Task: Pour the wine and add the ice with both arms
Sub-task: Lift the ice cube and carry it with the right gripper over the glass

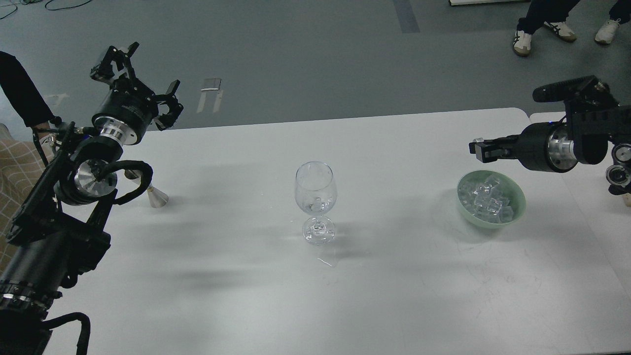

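A clear wine glass stands upright at the middle of the white table, with a small clear ice cube in the bottom of its bowl. A pale green bowl on the right holds several ice cubes. My right gripper hangs above the bowl's far rim, pointing left, shut on a small clear ice cube at its tip. My left gripper is open and empty, raised over the table's far left corner.
A silver cone-shaped jigger stands on the table by my left arm. A second white table adjoins on the right. A person's dark sleeve is at the far left, and feet stand on the grey floor beyond.
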